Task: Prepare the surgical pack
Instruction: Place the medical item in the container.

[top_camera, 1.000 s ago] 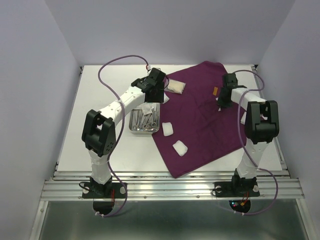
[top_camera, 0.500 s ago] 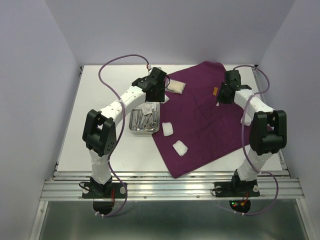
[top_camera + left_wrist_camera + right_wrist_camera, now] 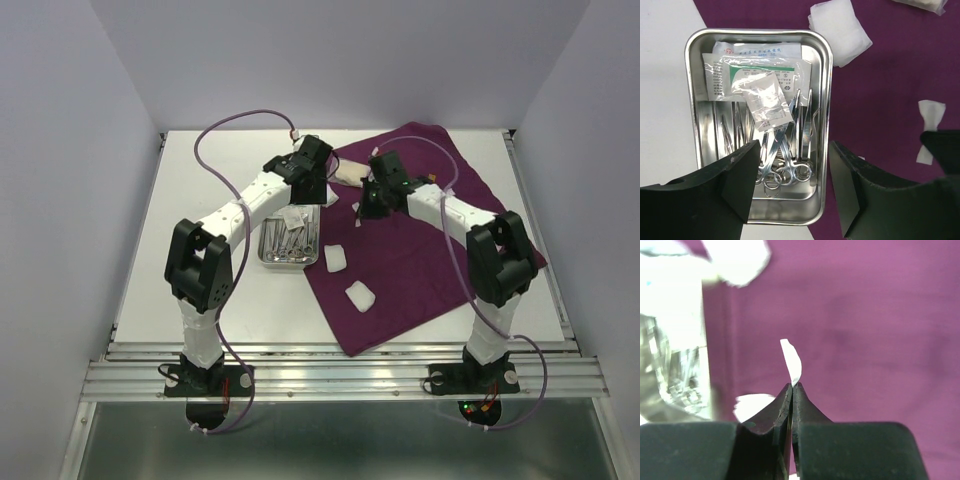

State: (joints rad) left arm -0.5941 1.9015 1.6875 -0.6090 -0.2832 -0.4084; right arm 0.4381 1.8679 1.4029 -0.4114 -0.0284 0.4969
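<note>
Right arm has swung a long way since a second ago. It was over the far right part of the purple cloth [image 3: 420,250], and now the right hand [image 3: 366,205] sits just beside the steel tray [image 3: 267,258], close to the left arm. It's pinched tight on a small white strip [image 3: 792,362] that sticks straight out past the fingertips.

The left hand [image 3: 794,172] hasn't really budged. It's hovering over the tray, jaws spread wide, nothing in them.

The tray sits on the bench [image 3: 200,200] right at the cloth's left edge, long side running away from the arm bases. The scissors and forceps [image 3: 790,150] lie lengthwise in it, ring handles at the left hand's end, with the clear packets [image 3: 765,97] on top toward the other end.
</note>
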